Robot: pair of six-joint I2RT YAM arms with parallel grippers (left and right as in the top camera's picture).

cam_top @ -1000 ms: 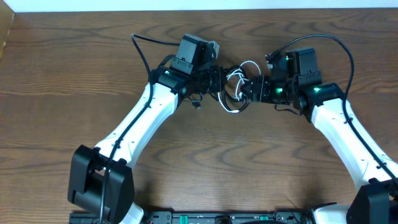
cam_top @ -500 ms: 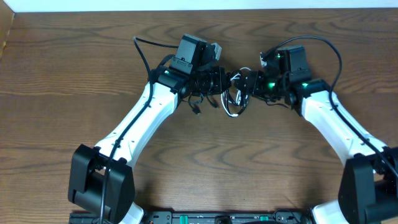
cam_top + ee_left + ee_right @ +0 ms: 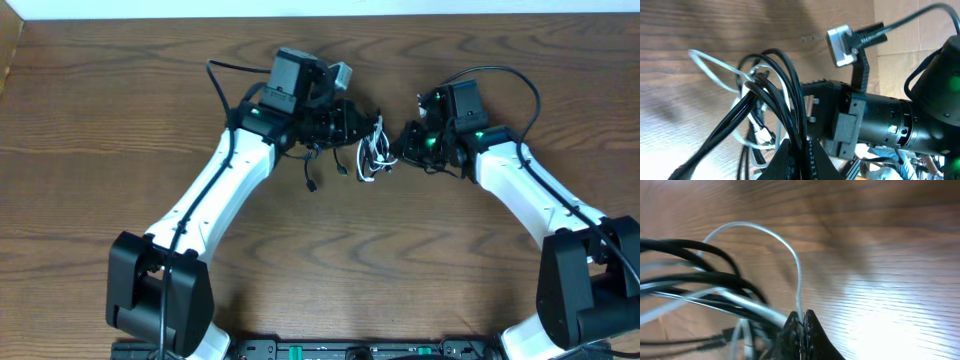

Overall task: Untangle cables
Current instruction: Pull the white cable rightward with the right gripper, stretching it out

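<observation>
**2 cables, 0 separated: both grippers clamped on the tangle**

Left gripper (image 3: 799,150) was shut on several black cable (image 3: 777,85) strands. Right gripper (image 3: 802,320) pinched 1 loop of the white cable (image 3: 771,232). The bundle sat between the 2 grippers, over the far middle of the table (image 3: 120,90). Black and white loops threaded through each other, thin and floppy. 2 plug ends (image 3: 311,186) trailed below the left gripper. My read: early stage, nothing freed yet. The white loop had to come out, then both cords laid apart.

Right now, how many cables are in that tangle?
2. The black cable runs into the left gripper; the white cable is pinched in the right gripper; they tangle between, parts hidden.
</observation>
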